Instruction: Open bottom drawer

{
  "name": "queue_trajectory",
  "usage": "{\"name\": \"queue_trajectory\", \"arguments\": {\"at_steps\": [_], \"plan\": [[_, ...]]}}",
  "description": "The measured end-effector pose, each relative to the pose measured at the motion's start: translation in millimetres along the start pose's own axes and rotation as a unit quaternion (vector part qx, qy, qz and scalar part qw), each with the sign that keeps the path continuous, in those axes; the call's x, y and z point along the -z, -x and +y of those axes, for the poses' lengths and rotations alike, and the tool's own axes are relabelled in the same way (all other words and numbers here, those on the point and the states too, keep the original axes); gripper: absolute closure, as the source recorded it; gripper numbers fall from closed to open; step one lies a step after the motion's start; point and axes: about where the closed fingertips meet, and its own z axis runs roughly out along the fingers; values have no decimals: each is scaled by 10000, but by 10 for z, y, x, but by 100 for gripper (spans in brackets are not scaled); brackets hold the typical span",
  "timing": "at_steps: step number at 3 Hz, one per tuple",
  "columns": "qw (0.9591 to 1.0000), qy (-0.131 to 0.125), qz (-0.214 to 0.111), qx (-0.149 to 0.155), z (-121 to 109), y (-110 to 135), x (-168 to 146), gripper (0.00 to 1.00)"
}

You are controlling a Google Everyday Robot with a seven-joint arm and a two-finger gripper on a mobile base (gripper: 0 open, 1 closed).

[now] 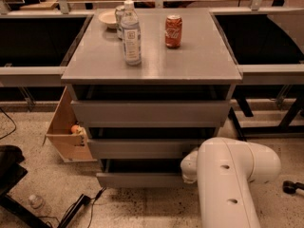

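Grey bottom drawer (142, 179) faces open floor (142, 208); end effector (188, 169) at its right edge, grip unclear.

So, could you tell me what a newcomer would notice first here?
The big white robot arm fills the lower right, its gripper at the right end of the bottom drawer. On the grey cabinet top stand a water bottle and a red Coca-Cola can.
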Motion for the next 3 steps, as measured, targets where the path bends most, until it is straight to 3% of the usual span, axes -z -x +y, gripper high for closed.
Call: {"name": "queue_trajectory", "arguments": {"at_steps": [3], "plan": [[10000, 45, 43, -62, 91, -87, 58, 100]]}}
